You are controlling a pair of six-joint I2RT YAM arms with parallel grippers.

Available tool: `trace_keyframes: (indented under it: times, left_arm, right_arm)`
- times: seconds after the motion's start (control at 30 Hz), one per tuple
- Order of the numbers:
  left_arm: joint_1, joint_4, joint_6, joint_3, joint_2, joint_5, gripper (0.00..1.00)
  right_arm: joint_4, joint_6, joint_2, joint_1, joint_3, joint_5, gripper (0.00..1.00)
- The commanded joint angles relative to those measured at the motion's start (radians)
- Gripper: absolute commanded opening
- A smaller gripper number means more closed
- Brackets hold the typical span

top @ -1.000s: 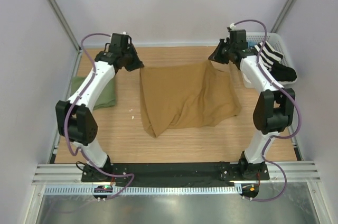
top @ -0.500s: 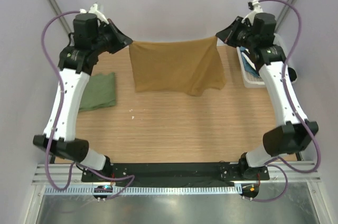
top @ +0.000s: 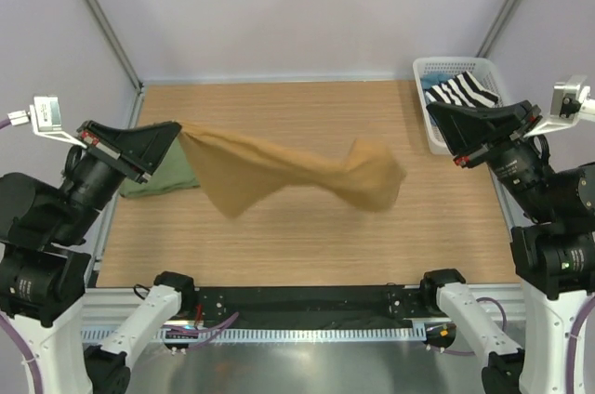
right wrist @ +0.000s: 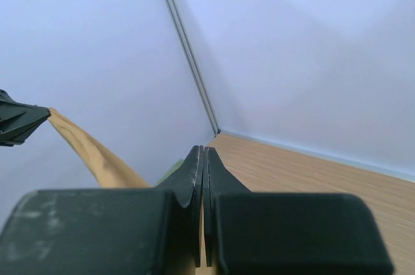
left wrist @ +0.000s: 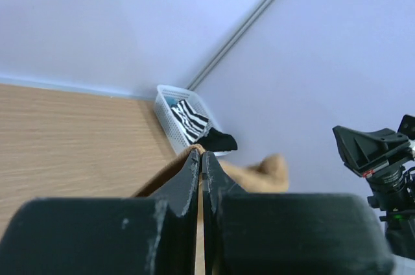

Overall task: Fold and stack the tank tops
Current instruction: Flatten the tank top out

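The left gripper [top: 178,128] is pinched closed on an edge of the plain tan-brown cloth tank top [top: 279,169], which trails in mid-air above the wooden bench [top: 307,231]. The right gripper [top: 430,109] is closed, holding nothing. The olive green tank top [top: 172,176] lies at the bench's left edge

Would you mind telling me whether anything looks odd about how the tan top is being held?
Yes: the tan tank top is held at one end only, by the left gripper. The right gripper is shut on nothing, so the top sags unevenly.
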Motion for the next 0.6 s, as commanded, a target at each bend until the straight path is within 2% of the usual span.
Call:
trace_keyframes:
  times: [0.0,0.1,0.23,0.3,0.33,0.4,0.43,0.47,0.57]
  left_arm:
    - [0.001,0.061,-0.073,-0.016,0.039,0.022,0.0]
    - [-0.001,0.049,-0.087,-0.012,0.112,-0.016,0.0]
    - [-0.001,0.077,-0.052,-0.052,0.261,-0.027,0.0]
    - [-0.001,0.058,-0.026,-0.082,0.368,-0.012,0.0]
    - [0.001,0.076,-0.018,-0.105,0.392,0.037,0.0]
    - [-0.001,0.133,-0.01,-0.202,0.403,0.083,0.0]
    - [0.001,0.196,-0.009,-0.234,0.38,0.071,0.0]
    - [-0.001,0.219,-0.006,-0.281,0.363,0.044,0.0]
    - [0.001,0.233,0.022,-0.271,0.325,-0.022,0.0]
  right_arm:
    - [-0.004,0.035,0.007,0.0,-0.028,-0.002,0.01]
    - [-0.029,0.019,0.042,0.0,-0.004,0.065,0.01]
    - [-0.157,0.001,0.269,0.0,0.068,0.052,0.01]
    - [-0.177,-0.001,0.386,0.004,0.038,0.017,0.06]
    - [-0.161,-0.002,0.404,0.012,0.007,-0.003,0.09]
    - [-0.112,-0.022,0.385,0.087,-0.138,0.039,0.22]
    - [-0.064,-0.027,0.369,0.127,-0.189,0.068,0.28]
    - [-0.043,-0.036,0.351,0.188,-0.271,0.113,0.39]
    - [0.042,-0.027,0.354,0.251,-0.388,0.093,0.46]
